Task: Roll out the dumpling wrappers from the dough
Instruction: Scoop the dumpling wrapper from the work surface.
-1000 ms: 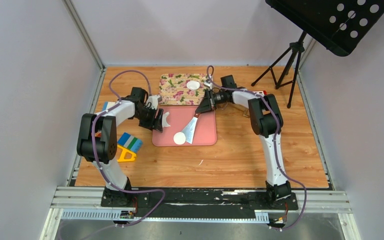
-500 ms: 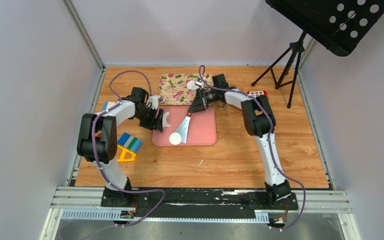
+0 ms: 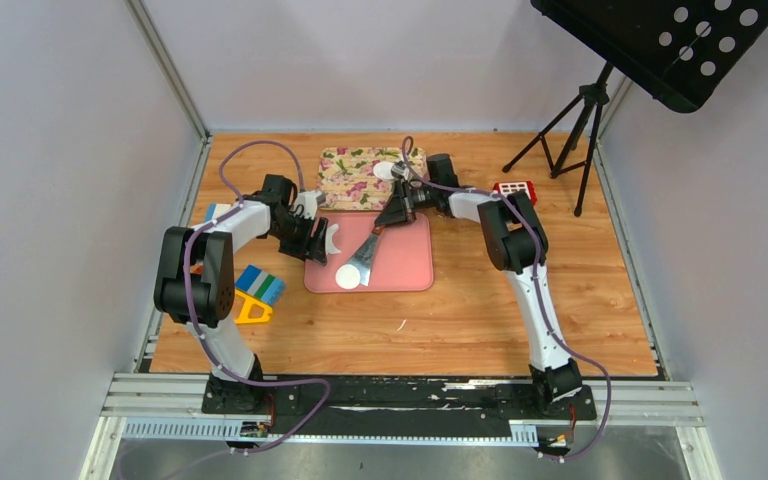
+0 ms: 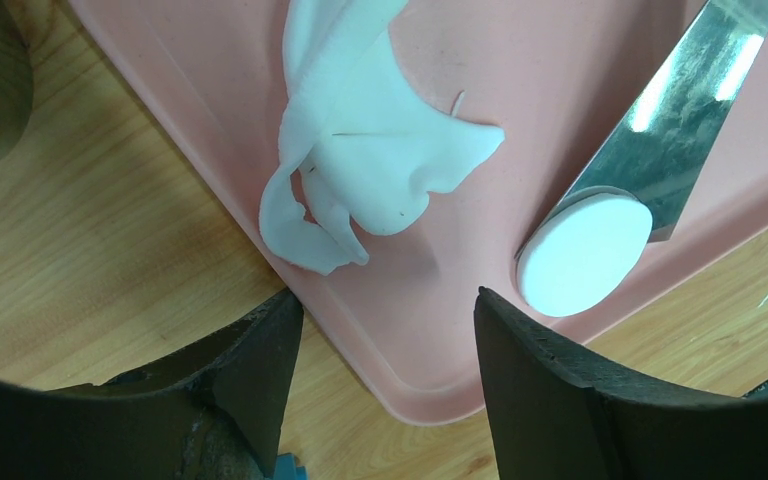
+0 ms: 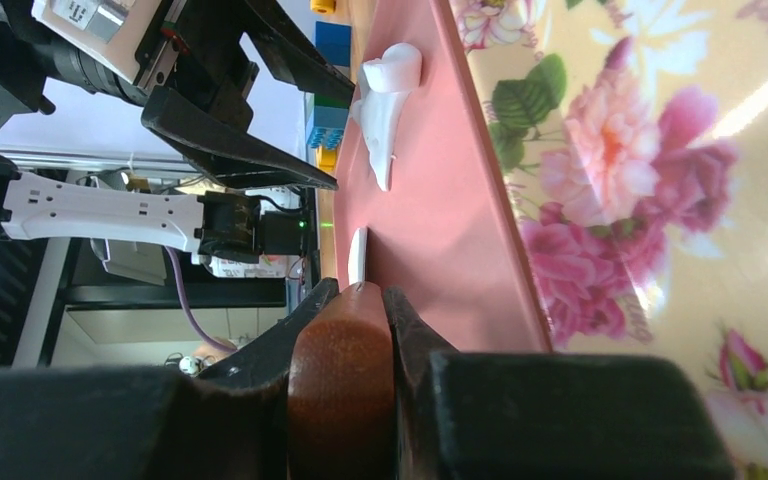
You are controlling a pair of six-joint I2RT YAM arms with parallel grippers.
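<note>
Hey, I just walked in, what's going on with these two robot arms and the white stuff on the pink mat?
The right gripper is shut on the wooden handle of a metal spatula, whose blade tip meets a round dumpling wrapper on the pink mat. The left gripper hangs open over the mat's left edge, beside a ragged scrap of dough, holding nothing. Another wrapper lies on the floral board behind.

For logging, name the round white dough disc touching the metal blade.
The round white dough disc on the pink mat, at the metal blade's tip; the other disc lies on the floral board.
</note>
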